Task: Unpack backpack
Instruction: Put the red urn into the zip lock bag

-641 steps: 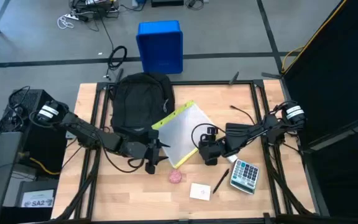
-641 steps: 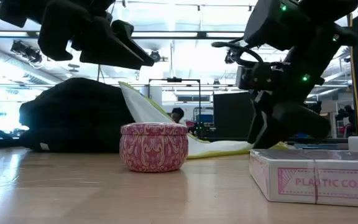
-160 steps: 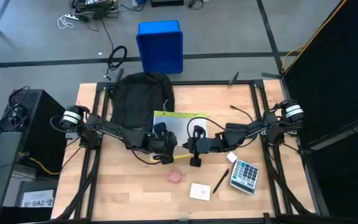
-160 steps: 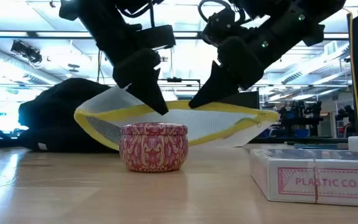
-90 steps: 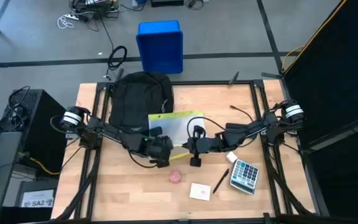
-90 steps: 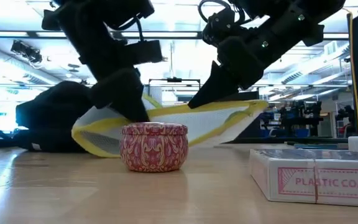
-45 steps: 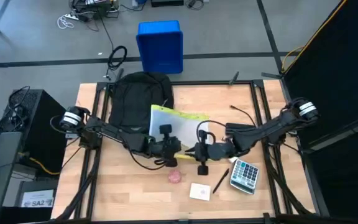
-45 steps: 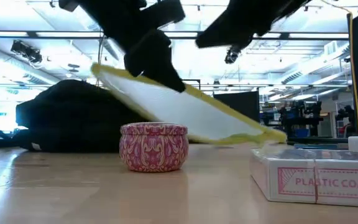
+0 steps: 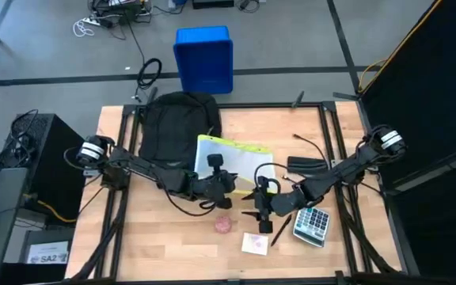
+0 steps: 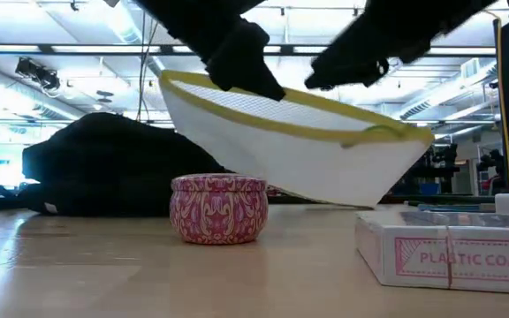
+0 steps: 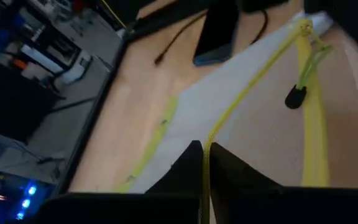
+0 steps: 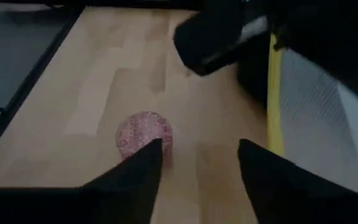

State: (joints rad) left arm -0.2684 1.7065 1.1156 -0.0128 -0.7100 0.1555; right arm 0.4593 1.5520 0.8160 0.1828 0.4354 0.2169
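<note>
Now my left claw (image 11: 202,149) is shut tight on the yellow edge of the mesh pouch (image 9: 234,161), and it carries that pouch alone. A moment ago my right claw (image 9: 261,218) was up at the pouch's other edge, sharing the hold. It has since let go and swung out toward the front of the table, and its fingers (image 12: 135,171) stand spread with nothing between them. Past them I look down at the small pink tin (image 12: 144,132).

With one hold gone, the pouch has tipped. From table height it hangs slanted from its high left side, with its far corner sagging over the box of cards (image 10: 449,252) and its belly above the tin. It is off the wood and, as far as I can judge, fully out of the backpack (image 9: 176,127). That makes one more thing unpacked, once I set it down on a bare part of the table (image 9: 145,245).

Beyond my left claw the backpack lies flat at the back left of the table. It is black and soft, slumped with its rounded end toward the far edge. Whether its opening still gapes or anything is left inside, I cannot tell from here.

Nearer my right claw, at the front right, lie the calculator (image 9: 311,222) and a pen (image 9: 280,232).
</note>
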